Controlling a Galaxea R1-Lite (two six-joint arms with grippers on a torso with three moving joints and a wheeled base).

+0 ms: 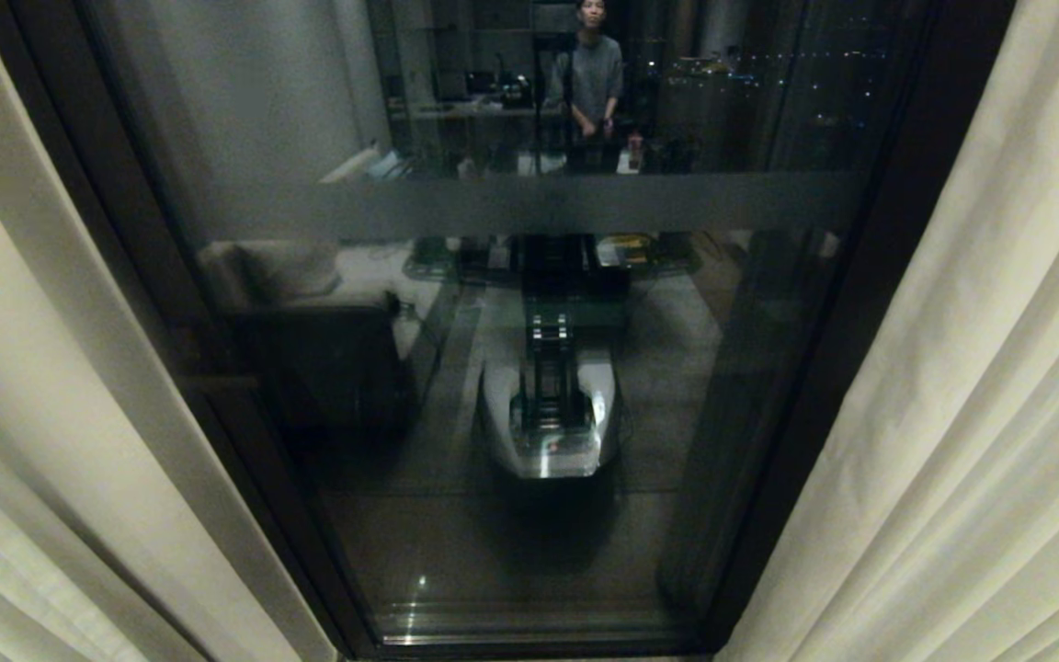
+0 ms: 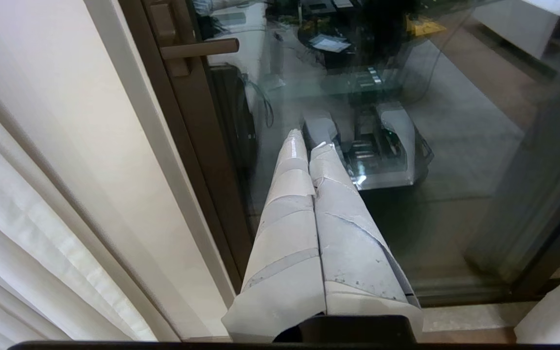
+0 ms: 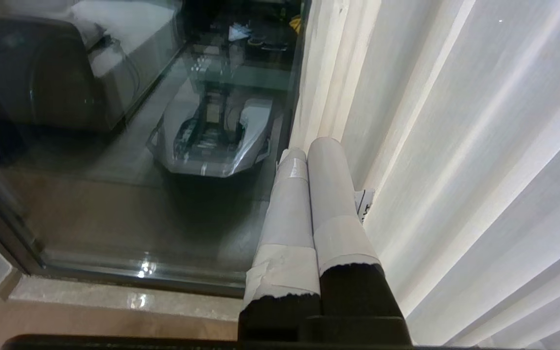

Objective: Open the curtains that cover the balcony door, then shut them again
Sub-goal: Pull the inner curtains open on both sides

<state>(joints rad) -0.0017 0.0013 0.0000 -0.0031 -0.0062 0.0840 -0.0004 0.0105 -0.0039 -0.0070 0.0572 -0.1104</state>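
curtains stand apart, closing them is the step to prepare

nearest to you, in the left wrist view, the left gripper (image 2: 309,141) has its two taped fingers pressed together with nothing between them. it hangs in the middle of that frame, in front of the glass and apart from the cloth. in the right wrist view the right gripper (image 3: 311,150) is the same, fingers together and empty, but it sits just beside the folds on the right of that frame; if it touches them i cannot tell.

a little farther, the curtains (image 1: 971,386) are drawn to both sides of the head view, one panel at the left edge and one at the right edge, so the opening part looks done. to close well, you should open the jaws first, then take one thick pleat at the inner edge of a panel, not the flat cloth, and pull slowly toward the middle so the fabric does not slip out.

behind them is the balcony door (image 1: 529,202), uncovered in the centre, with its handle (image 2: 197,47) in the upper left of the left wrist view. keep the fingers away from the glass. a person (image 1: 592,78) shows only as a reflection at the top centre.
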